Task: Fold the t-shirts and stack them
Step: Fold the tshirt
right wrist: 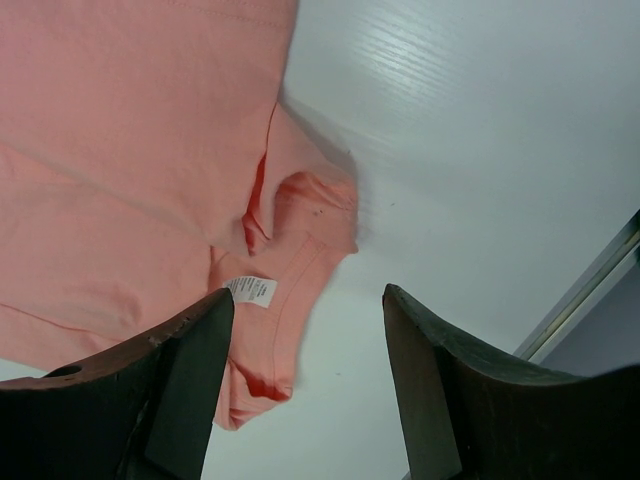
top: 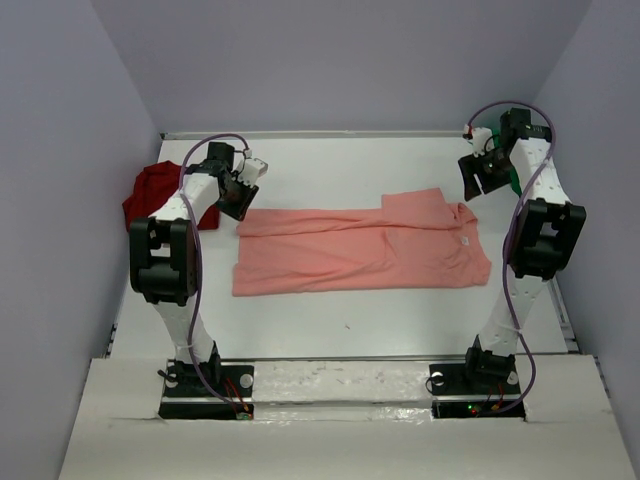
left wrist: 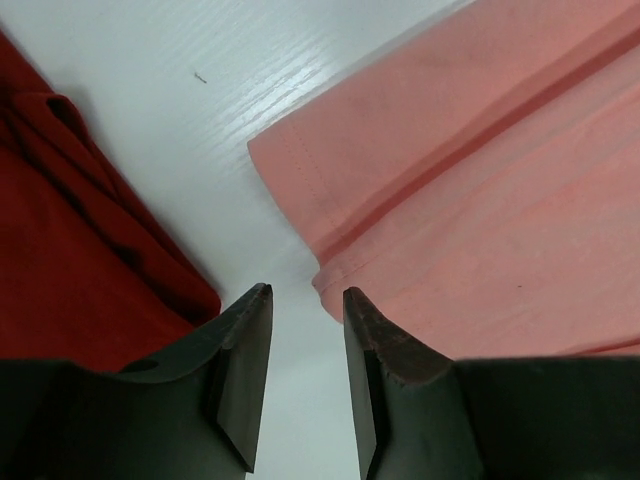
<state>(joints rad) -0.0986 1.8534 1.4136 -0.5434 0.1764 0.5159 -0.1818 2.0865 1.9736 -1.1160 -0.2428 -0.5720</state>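
A salmon-pink t-shirt point(top: 360, 250) lies flat across the middle of the table, folded lengthwise, with its collar to the right. My left gripper point(top: 240, 208) hovers over the shirt's far left corner point(left wrist: 450, 180), open, with the shirt's edge showing between its fingers point(left wrist: 306, 295). A crumpled dark red t-shirt point(top: 150, 195) sits just left of it point(left wrist: 70, 250). My right gripper point(top: 468, 190) hangs open above the collar and its white label point(right wrist: 252, 290), holding nothing point(right wrist: 307, 295). A bit of the green t-shirt point(top: 514, 184) shows behind the right arm.
The white table point(top: 340, 170) is boxed in by grey walls at the back and both sides. A metal rail point(right wrist: 590, 290) runs along its right edge, close to the right gripper. Both arm bases stand at the near edge.
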